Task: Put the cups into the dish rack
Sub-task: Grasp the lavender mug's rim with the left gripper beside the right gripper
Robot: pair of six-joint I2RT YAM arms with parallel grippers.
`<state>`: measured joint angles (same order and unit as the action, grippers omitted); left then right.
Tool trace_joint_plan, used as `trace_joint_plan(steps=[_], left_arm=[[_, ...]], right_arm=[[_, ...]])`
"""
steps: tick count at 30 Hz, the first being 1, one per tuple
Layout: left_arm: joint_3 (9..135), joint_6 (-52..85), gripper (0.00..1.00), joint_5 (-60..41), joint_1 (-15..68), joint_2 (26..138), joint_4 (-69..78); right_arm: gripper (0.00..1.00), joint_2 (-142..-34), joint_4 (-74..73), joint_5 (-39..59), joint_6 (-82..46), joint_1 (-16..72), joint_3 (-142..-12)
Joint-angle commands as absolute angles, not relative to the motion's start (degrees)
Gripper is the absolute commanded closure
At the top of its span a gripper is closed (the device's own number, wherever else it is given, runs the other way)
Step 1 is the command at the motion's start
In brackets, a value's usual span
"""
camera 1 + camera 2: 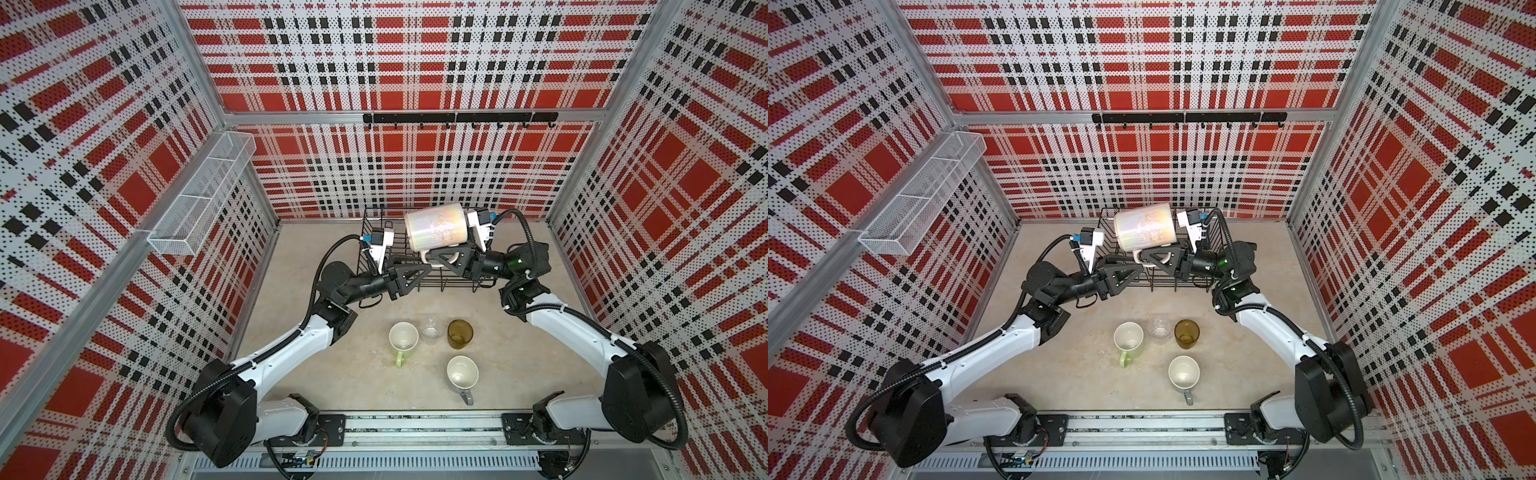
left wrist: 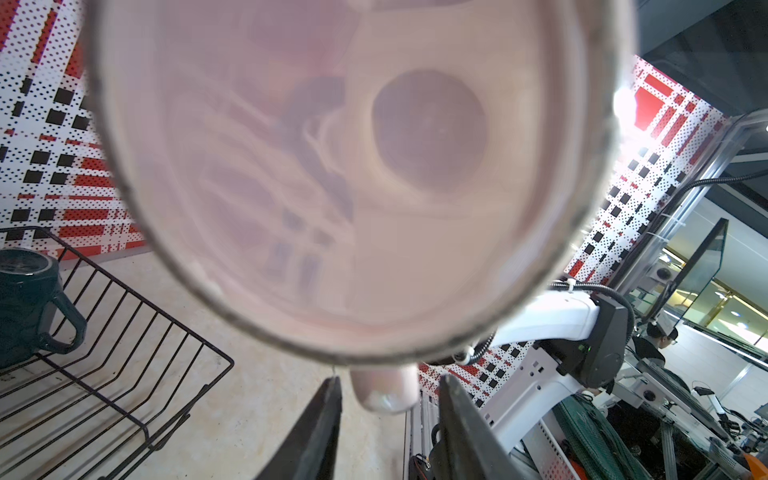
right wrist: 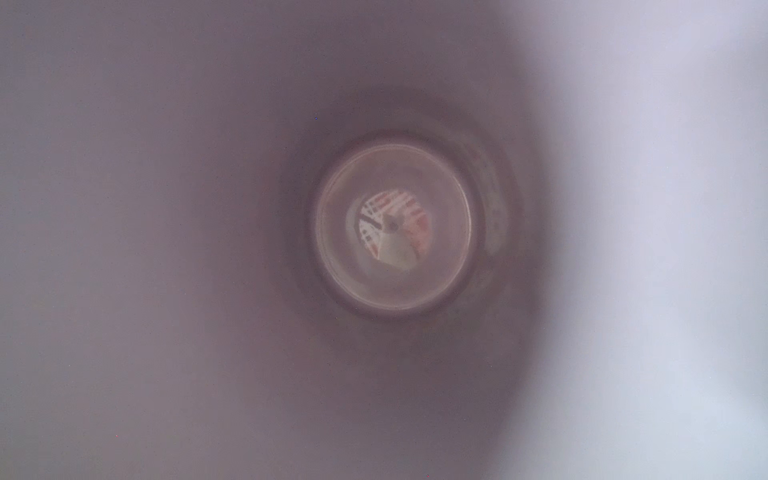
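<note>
In both top views the pale pink mug (image 1: pixel 436 230) (image 1: pixel 1144 228) hangs on its side over the black dish rack (image 1: pixel 457 286) (image 1: pixel 1167 286). My right gripper (image 1: pixel 434 254) (image 1: pixel 1144 254) is shut on its handle. The left gripper (image 1: pixel 424 269) (image 1: pixel 1137 270) (image 2: pixel 390 379) is open, its fingers on either side of that handle (image 2: pixel 384 390) with gaps showing. The right wrist view looks only into the mug (image 3: pixel 395 226); its jaws are hidden. A dark teal mug (image 2: pixel 25 303) sits in the rack (image 2: pixel 124 316). On the table stand a light green mug (image 1: pixel 403 336), a clear glass (image 1: pixel 431 328), an amber tumbler (image 1: pixel 459 333) and a grey mug (image 1: pixel 462 372).
A long white mesh basket (image 1: pixel 199 199) hangs on the left wall. A black hook rail (image 1: pixel 457 117) runs along the back wall. Plaid perforated walls close the table on three sides, and the arms' base rail (image 1: pixel 415 428) lines the front edge.
</note>
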<state>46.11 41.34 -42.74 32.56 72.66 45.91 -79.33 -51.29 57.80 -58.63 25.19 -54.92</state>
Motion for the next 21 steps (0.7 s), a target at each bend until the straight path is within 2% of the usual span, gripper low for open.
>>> trace_joint_plan(steps=[1,7,14,18,21], left_arm=[[45.86,41.13,0.59,-44.50,32.35,71.74,47.37],[45.57,41.74,0.70,-43.97,31.53,71.92,47.31],[45.15,42.28,0.67,-43.33,30.76,71.37,47.34],[45.60,42.03,0.84,-43.37,30.67,71.59,47.29],[45.81,42.01,0.83,-43.25,30.50,71.74,47.46]], right_arm=[[1.00,-78.82,-57.63,56.19,-58.20,25.99,-57.74],[1.00,-78.83,-54.41,55.85,-55.15,27.33,-58.18],[1.00,-79.78,-52.87,56.46,-53.80,28.79,-58.97],[1.00,-80.32,-53.65,56.34,-54.22,29.09,-58.89],[1.00,-80.35,-52.86,56.65,-53.91,29.13,-58.89]])
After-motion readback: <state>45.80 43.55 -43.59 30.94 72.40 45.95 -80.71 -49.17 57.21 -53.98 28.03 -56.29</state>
